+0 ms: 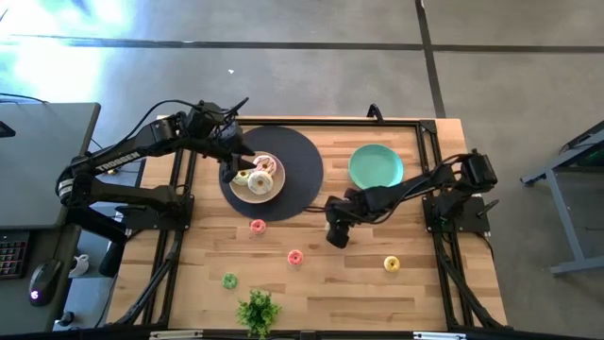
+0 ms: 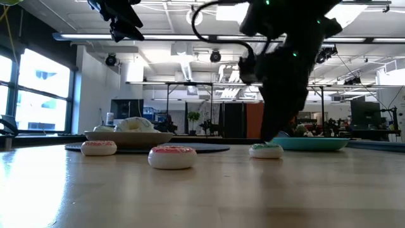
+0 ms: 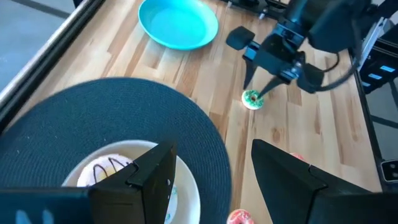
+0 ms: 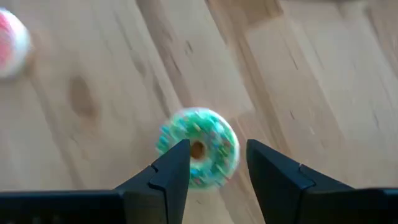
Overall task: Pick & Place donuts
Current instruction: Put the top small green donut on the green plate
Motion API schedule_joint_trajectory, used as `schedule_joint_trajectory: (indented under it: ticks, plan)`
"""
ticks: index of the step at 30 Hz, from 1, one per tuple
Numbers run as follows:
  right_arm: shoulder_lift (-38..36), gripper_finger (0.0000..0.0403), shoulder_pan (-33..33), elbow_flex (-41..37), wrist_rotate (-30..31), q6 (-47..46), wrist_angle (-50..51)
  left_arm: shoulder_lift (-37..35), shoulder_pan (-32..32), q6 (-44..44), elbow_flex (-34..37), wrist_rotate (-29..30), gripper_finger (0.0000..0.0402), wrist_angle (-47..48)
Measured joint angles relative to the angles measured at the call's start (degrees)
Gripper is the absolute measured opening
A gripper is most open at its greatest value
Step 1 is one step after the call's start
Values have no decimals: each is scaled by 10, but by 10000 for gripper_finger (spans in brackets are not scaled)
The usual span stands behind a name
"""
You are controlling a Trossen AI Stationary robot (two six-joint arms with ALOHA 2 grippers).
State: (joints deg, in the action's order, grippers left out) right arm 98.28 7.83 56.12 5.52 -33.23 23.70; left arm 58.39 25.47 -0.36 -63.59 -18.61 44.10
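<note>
A green sprinkled donut [image 4: 198, 147] lies flat on the wood [image 3: 252, 98], [image 2: 266, 150]. My right gripper [image 4: 217, 149] hangs open just above it, one finger to each side [image 1: 337, 234]. My left gripper [image 3: 213, 149] is open and held high over the beige plate [image 1: 274, 194], which holds a white-iced donut [image 1: 257, 183], a pink one [image 1: 265, 165] and a pale yellow one. Small donuts rest flat on the table: two pink-red [image 1: 257, 226], [image 1: 294, 257], a yellow [image 1: 392, 264] and a green [image 1: 229, 280].
The beige plate sits on a round dark mat [image 1: 300, 156]. A teal plate [image 1: 376, 167] stands at the far right, just beyond my right arm. A leafy plant [image 1: 258, 312] is at the near edge. Black frame rails run along both table sides.
</note>
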Motion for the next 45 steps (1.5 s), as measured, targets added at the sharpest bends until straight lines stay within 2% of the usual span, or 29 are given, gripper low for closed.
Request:
schedule_joint_trajectory:
  ticks: [5, 12, 17, 23, 25, 28, 31, 35, 38, 41, 45]
  plan:
    - [0, 153, -12, -35, 5, -17, -8, 0, 0, 0, 0, 0, 208, 2]
    - [0, 143, -15, -64, -17, -42, -75, 0, 0, 0, 0, 1, 208, 2]
    - [0, 107, -15, -64, -37, -41, -98, 0, 0, 0, 0, 1, 208, 3]
    - [0, 19, -16, -52, -49, -41, -91, 0, 0, 0, 0, 1, 208, 10]
    - [0, 10, -22, -38, -48, -37, -86, 0, 0, 0, 0, 1, 208, 10]
    - [-7, 24, -39, -5, -44, -19, -37, 0, 0, 0, 0, 1, 208, 10]
    - [-25, 30, -61, 39, -5, 6, 68, 0, 0, 0, 0, 1, 208, 10]
    - [-55, 11, -101, 91, 101, 17, 256, 0, 0, 0, 0, 1, 208, 10]
    - [-89, 7, -141, 102, 174, 7, 342, 0, 0, 0, 0, 1, 208, 10]
    - [-128, 15, -192, 76, 218, -5, 341, 0, 0, 0, 0, 2, 208, 10]
    - [-172, 11, -267, 1, 209, 5, 259, 0, 0, 0, 0, 3, 208, 10]
